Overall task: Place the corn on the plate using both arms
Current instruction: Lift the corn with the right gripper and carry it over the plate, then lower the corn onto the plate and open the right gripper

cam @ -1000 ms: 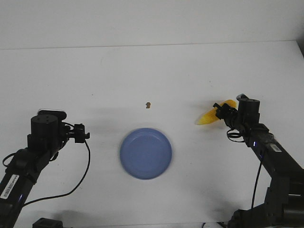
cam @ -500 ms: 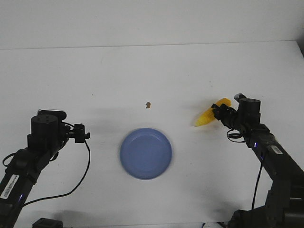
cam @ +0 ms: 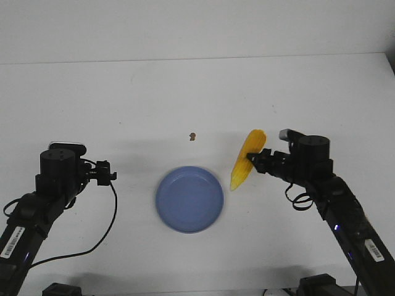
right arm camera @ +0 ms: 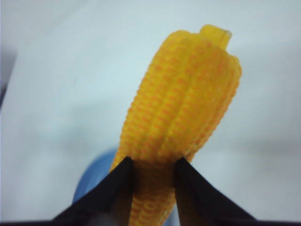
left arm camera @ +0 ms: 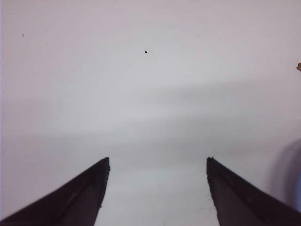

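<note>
The right claw (cam: 252, 158) has swung in from the frame's right edge toward centre since a second ago, pinching the corn (cam: 245, 160), which now hangs steeper just right of the plate (cam: 189, 198), seemingly off the surface (cam: 185, 92). The left claw (left arm camera: 157, 165) hasn't moved, spread wide at lower left.

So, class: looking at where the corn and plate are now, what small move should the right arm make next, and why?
Probably carry the corn a little further toward the robot's left until it is over the plate. The right end effector is shut on the corn, which sits just beside the plate's rim, not above it. The left end effector is open and holds nothing.
</note>
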Controlling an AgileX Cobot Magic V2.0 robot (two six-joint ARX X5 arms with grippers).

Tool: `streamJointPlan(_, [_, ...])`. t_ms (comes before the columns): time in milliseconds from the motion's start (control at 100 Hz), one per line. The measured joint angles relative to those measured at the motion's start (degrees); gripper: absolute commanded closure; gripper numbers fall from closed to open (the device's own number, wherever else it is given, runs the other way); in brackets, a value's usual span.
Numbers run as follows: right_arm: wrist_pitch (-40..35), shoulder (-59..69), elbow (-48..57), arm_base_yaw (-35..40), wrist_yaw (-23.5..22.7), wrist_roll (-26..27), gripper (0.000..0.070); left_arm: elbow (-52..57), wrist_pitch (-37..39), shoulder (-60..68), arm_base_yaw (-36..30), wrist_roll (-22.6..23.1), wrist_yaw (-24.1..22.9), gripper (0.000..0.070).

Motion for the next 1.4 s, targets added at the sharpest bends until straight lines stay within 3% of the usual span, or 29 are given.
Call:
streamJointPlan(110, [-2.56, 0.83, -0.02, 6.43, 3.96, -1.73, 0.0609, 0.0, -0.02, 0.0, 0.0, 0.02, 0.0, 0.0279])
streamJointPlan(350, [1.14, 5.68, -0.02, 18.29, 9.9, -1.81, 0.0609, 0.0, -0.31, 0.0, 0.0, 0.02, 0.0, 0.0279])
streamJointPlan(630, [5.11, 13.77, -0.02, 25.05, 11.21, -0.24, 0.0595, 0.0, -0.44, 0.0, 0.0, 0.02, 0.0, 0.0279])
streamJointPlan(780, [6.27, 15.91, 0.0, 26.67, 11.23, 0.57, 0.0471, 0.0, -0.44, 0.0, 0.0, 0.0, 0.0, 0.0279])
streamJointPlan(1090, [7.06, 17.03, 0.0, 27.17, 11.43, 1.22, 0.0278, 0.0, -0.46, 0.0, 0.0, 0.0, 0.0, 0.0279])
streamJointPlan(1400, [7.1, 17.03, 0.0, 27.08, 12.81, 1.25, 0.0271, 0.0, -0.44, 0.0, 0.0, 0.02, 0.0, 0.0279])
